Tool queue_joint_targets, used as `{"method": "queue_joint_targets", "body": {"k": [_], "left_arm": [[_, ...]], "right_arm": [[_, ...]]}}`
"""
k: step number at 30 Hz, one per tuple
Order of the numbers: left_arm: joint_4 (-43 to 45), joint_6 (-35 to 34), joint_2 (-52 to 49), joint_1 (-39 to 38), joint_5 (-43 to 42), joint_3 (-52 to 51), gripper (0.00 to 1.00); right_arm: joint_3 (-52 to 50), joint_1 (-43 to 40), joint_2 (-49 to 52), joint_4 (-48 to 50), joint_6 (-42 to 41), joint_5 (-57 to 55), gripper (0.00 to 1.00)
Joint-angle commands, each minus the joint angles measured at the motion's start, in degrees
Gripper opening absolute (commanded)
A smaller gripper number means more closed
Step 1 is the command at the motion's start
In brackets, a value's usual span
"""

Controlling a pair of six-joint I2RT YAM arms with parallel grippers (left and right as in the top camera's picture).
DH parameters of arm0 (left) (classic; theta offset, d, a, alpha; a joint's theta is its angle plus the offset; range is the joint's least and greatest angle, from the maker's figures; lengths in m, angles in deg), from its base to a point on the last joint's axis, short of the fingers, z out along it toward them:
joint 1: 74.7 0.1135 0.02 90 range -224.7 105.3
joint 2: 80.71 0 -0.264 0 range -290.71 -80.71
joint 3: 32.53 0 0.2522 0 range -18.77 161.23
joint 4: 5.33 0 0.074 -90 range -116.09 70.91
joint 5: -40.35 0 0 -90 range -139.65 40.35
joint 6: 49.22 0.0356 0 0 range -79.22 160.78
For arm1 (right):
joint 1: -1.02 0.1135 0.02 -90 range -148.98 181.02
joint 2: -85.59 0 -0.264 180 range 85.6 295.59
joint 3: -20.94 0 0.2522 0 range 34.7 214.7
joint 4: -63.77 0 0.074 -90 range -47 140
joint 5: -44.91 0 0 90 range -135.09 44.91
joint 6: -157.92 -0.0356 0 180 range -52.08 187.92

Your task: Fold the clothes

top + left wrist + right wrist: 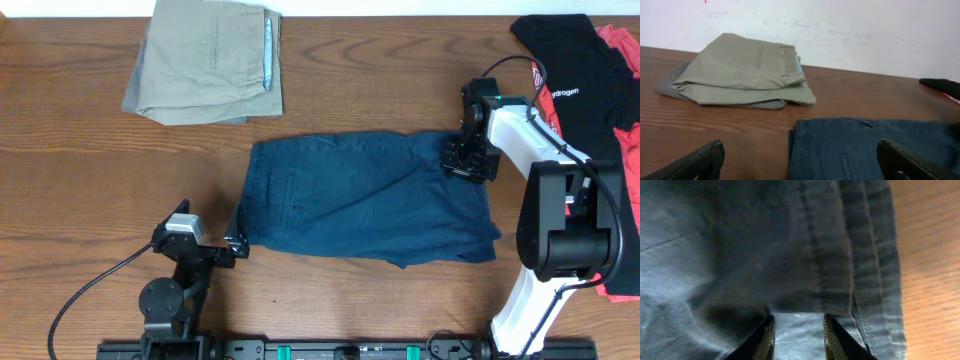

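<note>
- Done so far, as we judge it: one pair of khaki shorts (205,62) sits folded at the far-left of the table (80,180). We count that as finished.
- In hand now: the navy shorts (365,200) lie flat in the middle of the table, roughly a rectangle, w/ a slightly ragged near-right corner. They may already be doubled leg over leg, but we can't tell from these views. No tidy final fold yet.
- Right gripper (799,335) is down on the far-right corner of the navy shorts, by the stitched hem. The jaws are close together w/ cloth filling the gap, but they're still part open, not clamped on the fabric.
- Left gripper (800,150) is raised at the near-left corner of the navy shorts. Its fingers are wide apart and hold nothing, and the shorts' left edge runs between them in the wrist view. We can't tell whether it touches the cloth.
- Left to do, approx.: take the corners, fold the navy shorts over and set them aside. Then there's the heap at the far-right edge, not yet folded. So we're early to mid-way, not near the end.
- Count: 1 navy shorts; 1 khaki shorts; 1 black top (570,80) w/ white lettering; 1 red garment (628,150) under and beside it, poss. more since it's partly hidden and cut off by the frame; 2 arms, 2 grippers.
</note>
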Motion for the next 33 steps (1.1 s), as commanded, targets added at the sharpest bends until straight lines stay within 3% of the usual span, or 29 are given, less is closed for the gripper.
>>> {"method": "queue_joint_targets", "body": {"k": [1, 10, 13, 16, 19, 23, 25, 33], "left_arm": [[-1.03, 0.96, 0.15, 0.2, -0.72, -1.49, 0.98], [-1.03, 0.96, 0.15, 0.2, -0.72, -1.49, 0.98], [-1.03, 0.96, 0.15, 0.2, -0.72, -1.49, 0.98], [-1.03, 0.98, 0.15, 0.2, -0.72, -1.49, 0.98], [-1.03, 0.96, 0.15, 0.2, -0.72, -1.49, 0.98], [-1.03, 0.98, 0.15, 0.2, -0.72, -1.49, 0.98], [-1.03, 0.96, 0.15, 0.2, -0.72, -1.49, 0.98], [-1.03, 0.96, 0.15, 0.2, -0.72, -1.49, 0.98]], "right_arm": [[-1.27, -3.15, 0.15, -1.6, -3.87, -9.03, 0.29], [0.96, -10.14, 0.07, -10.08, -7.1, -12.26, 0.16], [4.59, -10.45, -0.63, -14.99, -7.67, -13.51, 0.17], [9.2, -10.23, -2.16, -19.58, -8.76, -14.97, 0.26], [13.35, -9.46, -4.37, -21.64, -7.52, -9.73, 0.31], [14.27, -6.14, -7.13, -18.05, 5.38, 8.09, 0.3], [14.16, -4.24, -7.08, -17.27, 8.04, 10.58, 0.29], [3.76, 4.46, -6.71, -5.95, 5.11, 8.57, 0.27]]}}
